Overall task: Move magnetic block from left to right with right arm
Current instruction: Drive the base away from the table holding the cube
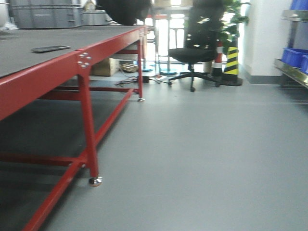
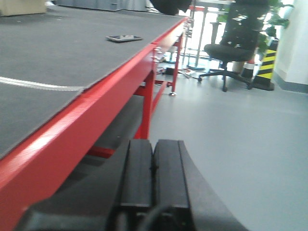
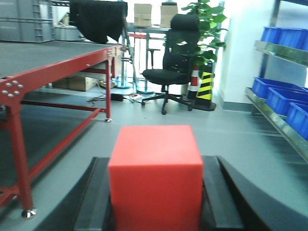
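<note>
Your right gripper (image 3: pixel 155 211) is clamped on the smooth matte bright-red magnetic cube (image 3: pixel 155 173), black fingers (image 3: pixel 91 197) pressing 2 opposite faces, out beside the red-framed grey-topped table (image 3: pixel 57 63). It looks rigid, light and a bit slippery, so flat mid-face contact suits it best. Your left gripper (image 2: pixel 153 178) is closed on nothing.

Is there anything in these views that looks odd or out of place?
One thing: the right end effector grips the magnetic block beside the red table, facing open floor, not over the tabletop. A phone lies near the table edge.
</note>
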You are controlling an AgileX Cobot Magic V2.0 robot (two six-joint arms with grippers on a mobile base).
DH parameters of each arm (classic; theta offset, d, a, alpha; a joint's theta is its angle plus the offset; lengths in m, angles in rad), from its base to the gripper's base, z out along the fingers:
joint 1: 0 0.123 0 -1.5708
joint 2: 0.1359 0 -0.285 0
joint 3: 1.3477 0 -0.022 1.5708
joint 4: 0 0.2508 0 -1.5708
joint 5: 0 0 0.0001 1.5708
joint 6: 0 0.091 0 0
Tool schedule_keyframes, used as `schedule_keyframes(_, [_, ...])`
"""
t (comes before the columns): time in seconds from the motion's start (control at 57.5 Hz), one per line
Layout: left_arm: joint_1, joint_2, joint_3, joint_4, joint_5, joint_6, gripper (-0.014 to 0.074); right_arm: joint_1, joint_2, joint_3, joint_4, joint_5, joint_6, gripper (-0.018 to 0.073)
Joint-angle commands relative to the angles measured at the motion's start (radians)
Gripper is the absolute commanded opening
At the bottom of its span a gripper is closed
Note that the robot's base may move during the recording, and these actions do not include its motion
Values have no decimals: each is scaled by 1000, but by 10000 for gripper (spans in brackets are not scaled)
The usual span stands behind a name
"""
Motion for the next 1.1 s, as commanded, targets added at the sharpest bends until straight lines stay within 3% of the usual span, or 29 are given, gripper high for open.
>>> schedule_keyframes(0.0, [0,-6,8,-7,-85,-2,-117,-6,7,-29,-9,-96,-7,233])
schedule_keyframes(1.079, [0,-6,8,-7,-85,-2,-117,-6,7,-29,-9,-96,-7,233])
